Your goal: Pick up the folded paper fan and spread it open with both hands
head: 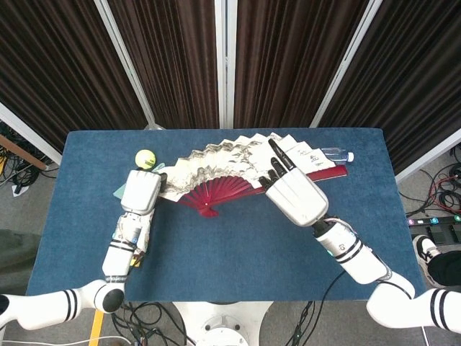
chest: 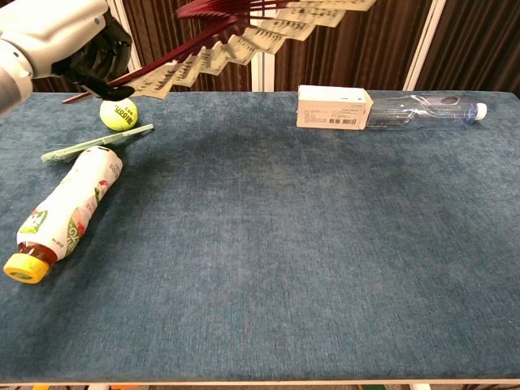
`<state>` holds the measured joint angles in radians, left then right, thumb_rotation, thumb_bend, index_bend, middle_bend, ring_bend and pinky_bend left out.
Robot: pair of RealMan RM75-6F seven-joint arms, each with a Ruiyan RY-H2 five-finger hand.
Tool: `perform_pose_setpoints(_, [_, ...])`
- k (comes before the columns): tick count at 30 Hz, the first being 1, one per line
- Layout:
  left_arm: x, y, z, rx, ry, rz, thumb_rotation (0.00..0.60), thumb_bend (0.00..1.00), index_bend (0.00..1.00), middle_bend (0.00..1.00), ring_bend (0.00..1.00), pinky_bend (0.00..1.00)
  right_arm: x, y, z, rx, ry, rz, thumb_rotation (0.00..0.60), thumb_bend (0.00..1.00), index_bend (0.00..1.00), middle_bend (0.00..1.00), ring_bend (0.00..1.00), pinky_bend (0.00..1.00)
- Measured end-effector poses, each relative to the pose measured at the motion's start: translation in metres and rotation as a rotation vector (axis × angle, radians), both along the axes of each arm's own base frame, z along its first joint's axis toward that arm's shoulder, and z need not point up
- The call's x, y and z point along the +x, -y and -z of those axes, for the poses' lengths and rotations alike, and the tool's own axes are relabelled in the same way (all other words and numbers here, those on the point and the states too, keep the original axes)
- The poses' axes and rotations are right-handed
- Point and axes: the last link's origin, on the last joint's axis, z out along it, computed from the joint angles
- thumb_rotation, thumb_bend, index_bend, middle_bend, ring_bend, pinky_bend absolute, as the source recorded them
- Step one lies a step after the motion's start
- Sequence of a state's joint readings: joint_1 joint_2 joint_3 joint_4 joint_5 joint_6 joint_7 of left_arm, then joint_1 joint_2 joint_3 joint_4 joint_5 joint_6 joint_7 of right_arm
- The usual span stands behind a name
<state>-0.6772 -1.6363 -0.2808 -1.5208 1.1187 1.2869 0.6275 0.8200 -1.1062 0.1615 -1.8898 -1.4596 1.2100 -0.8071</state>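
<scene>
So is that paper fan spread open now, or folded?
Spread open: the paper fan shows fanned red ribs and pleated paper between the left robot hand and right robot hand.

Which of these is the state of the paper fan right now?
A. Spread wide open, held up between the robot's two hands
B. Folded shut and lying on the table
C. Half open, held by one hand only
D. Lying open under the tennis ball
A: the head view shows the paper fan spread into a wide arc, with the left hand gripping one end and the right hand at the other.
</scene>
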Motion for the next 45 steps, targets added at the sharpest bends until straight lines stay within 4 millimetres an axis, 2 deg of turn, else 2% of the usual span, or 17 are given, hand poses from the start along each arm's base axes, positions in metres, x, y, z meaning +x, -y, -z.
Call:
perform_pose_setpoints(8, [0.007,0.003,0.002,0.027,-0.038,-0.037,0.600,0.30,0.69,0.84,0.80,0.66,-0.013,-0.019,0.008,-0.112,-0.017,0.047,0.600,0.73,0.73,0.66,0.34,0.00])
perform_pose_setpoints(14, [0.008,0.007,0.010,0.018,-0.033,-0.032,0.600,0.30,0.69,0.82,0.79,0.65,-0.023,-0.027,0.021,-0.101,0.047,0.088,0.600,0.73,0.69,0.63,0.32,0.00])
perform_pose_setpoints(21, [-0.003,0.005,0.030,0.026,-0.138,-0.025,0.600,0.30,0.69,0.82,0.79,0.65,-0.057,-0.022,0.045,-0.092,0.107,0.152,0.600,0.73,0.65,0.61,0.30,0.00])
perform_pose_setpoints(24, [-0.005,0.006,0.039,0.039,-0.190,-0.014,0.600,0.29,0.69,0.82,0.79,0.65,-0.072,-0.025,0.059,-0.077,0.107,0.181,0.600,0.73,0.58,0.58,0.28,0.00])
perform_pose_setpoints(26, [-0.007,0.006,0.045,0.049,-0.223,-0.005,0.600,0.29,0.68,0.82,0.79,0.65,-0.081,-0.028,0.068,-0.064,0.107,0.204,0.600,0.73,0.50,0.54,0.26,0.00])
perform_pose_setpoints(28, [-0.007,0.008,0.052,0.055,-0.258,0.009,0.600,0.28,0.65,0.79,0.77,0.65,-0.089,-0.032,0.075,-0.053,0.105,0.228,0.600,0.70,0.37,0.50,0.23,0.00])
perform_pose_setpoints(30, [-0.006,0.011,0.060,0.056,-0.290,0.031,0.600,0.25,0.58,0.73,0.73,0.64,-0.094,-0.035,0.080,-0.043,0.106,0.245,0.600,0.65,0.20,0.42,0.16,0.00])
perform_pose_setpoints(32, [-0.005,0.015,0.067,0.050,-0.316,0.053,0.600,0.15,0.41,0.59,0.60,0.60,-0.098,-0.039,0.083,-0.030,0.112,0.273,0.600,0.58,0.06,0.30,0.07,0.00])
perform_pose_setpoints(33, [-0.004,0.017,0.070,0.043,-0.327,0.060,0.600,0.12,0.37,0.55,0.55,0.59,-0.100,-0.040,0.084,-0.022,0.115,0.289,0.600,0.55,0.02,0.24,0.03,0.00])
perform_pose_setpoints(35, [-0.003,0.020,0.074,0.026,-0.334,0.062,0.600,0.05,0.25,0.42,0.41,0.51,-0.105,-0.043,0.088,0.001,0.125,0.333,0.600,0.50,0.00,0.15,0.00,0.00])
perform_pose_setpoints(38, [0.000,0.025,0.079,-0.010,-0.339,0.067,0.600,0.00,0.17,0.25,0.21,0.32,-0.113,-0.048,0.093,0.040,0.131,0.403,0.600,0.41,0.00,0.03,0.00,0.00])
perform_pose_setpoints(40, [0.000,0.029,0.082,-0.037,-0.342,0.071,0.600,0.00,0.14,0.16,0.11,0.24,-0.117,-0.052,0.096,0.071,0.131,0.454,0.600,0.35,0.00,0.00,0.00,0.00])
perform_pose_setpoints(43, [0.002,0.034,0.085,-0.074,-0.326,0.068,0.600,0.00,0.10,0.08,0.02,0.17,-0.123,-0.059,0.097,0.125,0.125,0.524,0.600,0.27,0.00,0.00,0.00,0.00])
perform_pose_setpoints(45, [0.005,0.036,0.086,-0.094,-0.310,0.067,0.600,0.00,0.09,0.05,0.00,0.14,-0.126,-0.063,0.096,0.157,0.117,0.558,0.600,0.17,0.00,0.00,0.00,0.00])
